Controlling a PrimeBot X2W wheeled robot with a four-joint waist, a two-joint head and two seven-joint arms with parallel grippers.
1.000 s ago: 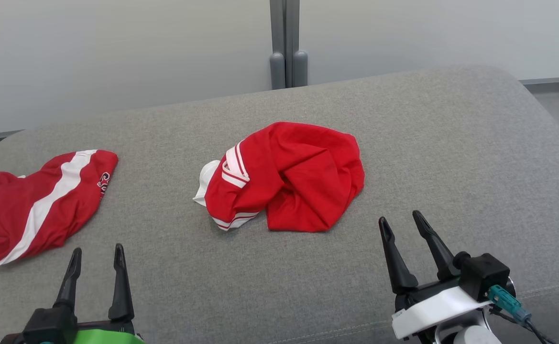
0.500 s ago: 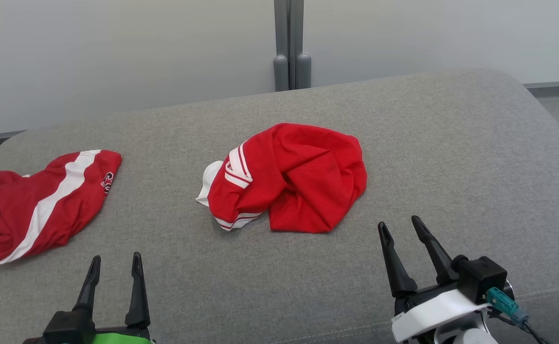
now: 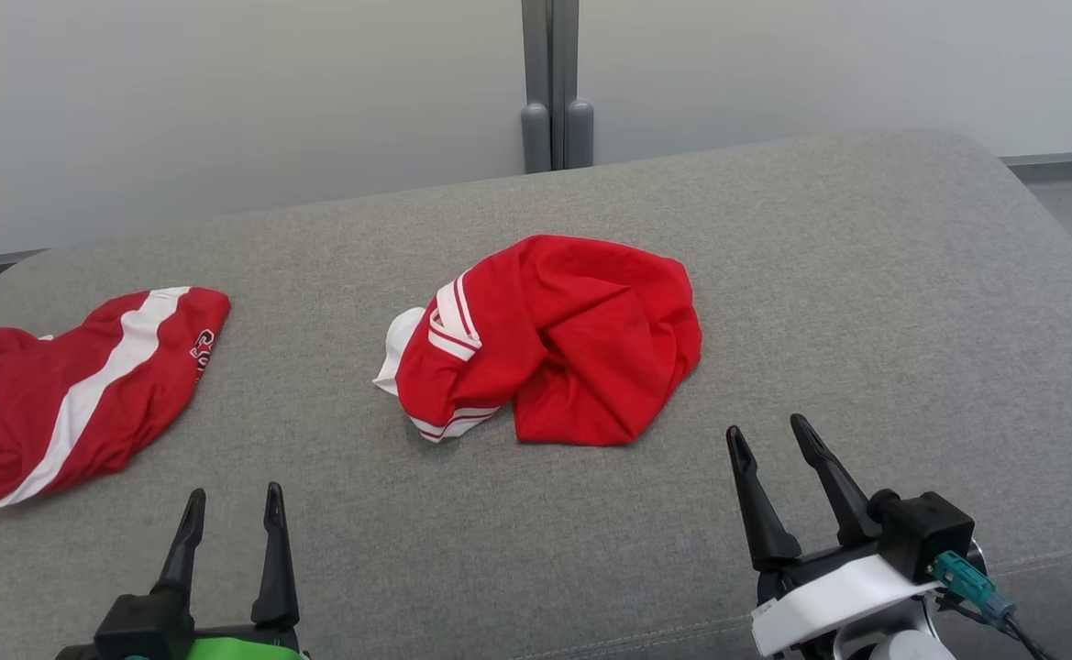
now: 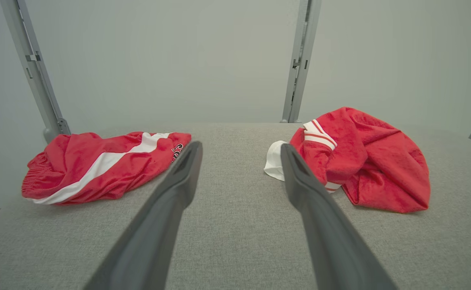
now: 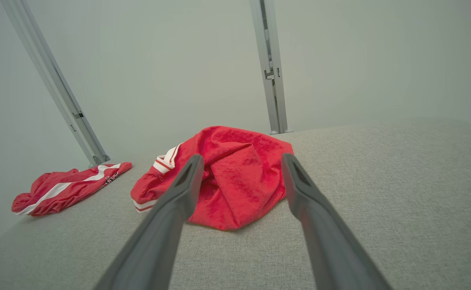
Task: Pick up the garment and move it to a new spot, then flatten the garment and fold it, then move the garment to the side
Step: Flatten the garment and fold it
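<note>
Both the left pincer (image 3: pixel 234 492) and right pincer (image 3: pixel 765 425) gape, garment (image 3: pixel 554 339) ahead between them.

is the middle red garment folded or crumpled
Crumpled: the middle red garment lies bunched in a heap with deep creases, not flat.

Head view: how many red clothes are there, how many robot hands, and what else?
Crumpled red-and-white fabric garments: 2, the middle garment and the striped garment at the left.
Black two-fingered robot hands: 2, the left hand and the right hand, both open.
Grey fabric cushion: 1.
Total: 5.
</note>
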